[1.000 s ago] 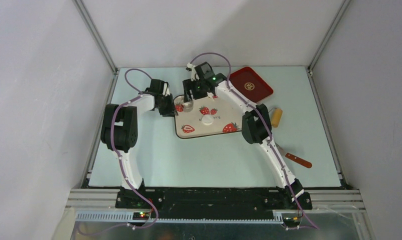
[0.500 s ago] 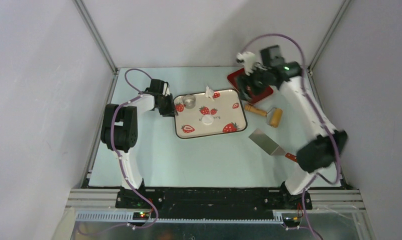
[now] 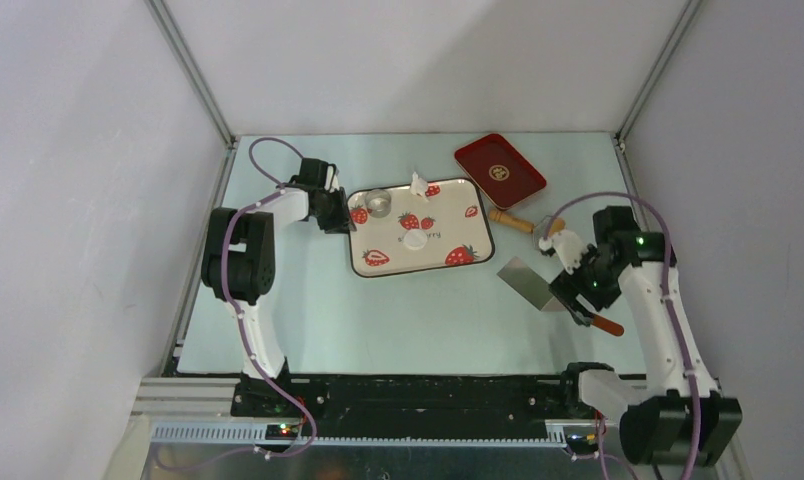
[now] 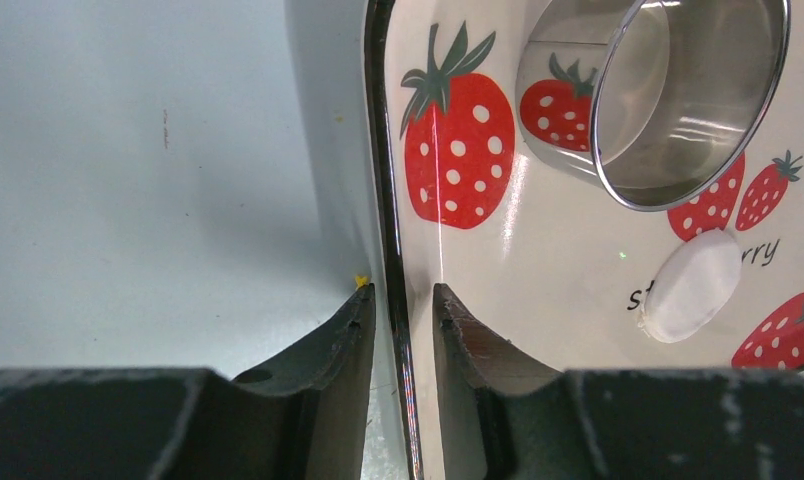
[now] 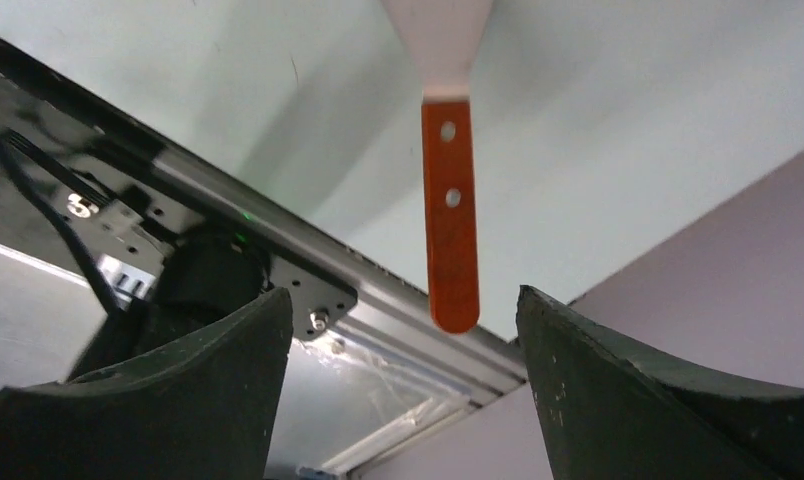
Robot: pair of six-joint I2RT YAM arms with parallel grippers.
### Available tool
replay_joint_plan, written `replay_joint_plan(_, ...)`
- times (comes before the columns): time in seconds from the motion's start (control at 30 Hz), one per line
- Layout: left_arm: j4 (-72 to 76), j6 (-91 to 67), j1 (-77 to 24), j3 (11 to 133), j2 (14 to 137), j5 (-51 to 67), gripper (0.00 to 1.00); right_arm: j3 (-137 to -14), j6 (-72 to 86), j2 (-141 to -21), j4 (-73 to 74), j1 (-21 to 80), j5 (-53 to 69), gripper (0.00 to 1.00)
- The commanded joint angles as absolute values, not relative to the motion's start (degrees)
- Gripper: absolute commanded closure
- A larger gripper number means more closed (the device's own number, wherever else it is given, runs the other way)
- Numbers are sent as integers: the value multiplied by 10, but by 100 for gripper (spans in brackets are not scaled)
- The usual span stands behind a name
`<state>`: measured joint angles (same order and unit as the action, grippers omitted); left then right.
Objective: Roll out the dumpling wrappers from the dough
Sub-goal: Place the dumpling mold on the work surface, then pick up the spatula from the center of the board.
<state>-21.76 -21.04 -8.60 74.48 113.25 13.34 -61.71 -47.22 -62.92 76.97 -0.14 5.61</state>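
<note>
- The left hand (image 3: 338, 214) meets the left rim of the strawberry tray (image 3: 453, 232) on the desk (image 3: 408, 320).
- On that tray are a silvery cup (image 3: 379, 203), a flat white wrapper (image 3: 415, 240) near the middle, and a ragged dough lump (image 3: 418, 183) at the far rim.
- The right hand (image 3: 575, 295) is over the handle end of the spatula (image 3: 526, 281).
- A rolling pin (image 3: 513, 221) and a red tray (image 3: 499, 170) lie farther back.

Spatula blade (image 5: 438, 35): cut off by the top edge, right wrist view.
Wooden handle (image 3: 511, 220): one end hidden behind the right arm (image 3: 650, 295).
Tray (image 3: 468, 232) lettering: partly covered by the wrapper (image 4: 693, 285).
White scrap (image 3: 416, 183): too small to tell.
</note>
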Motion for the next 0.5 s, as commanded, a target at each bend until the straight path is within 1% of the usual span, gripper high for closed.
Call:
replay_joint_plan(0.0,-240,-211,-83,743,1143,113,66,-534,-537,-563,774,-24,-37,14)
replay_joint_plan(0.13,-241,-209,-84,744,1143,113,66,-496,-555,-561,737,-39,-31,12)
replay_joint_plan(0.47,-241,-209,-84,743,1145,115,66,-483,-541,-697,629,-60,14,13)
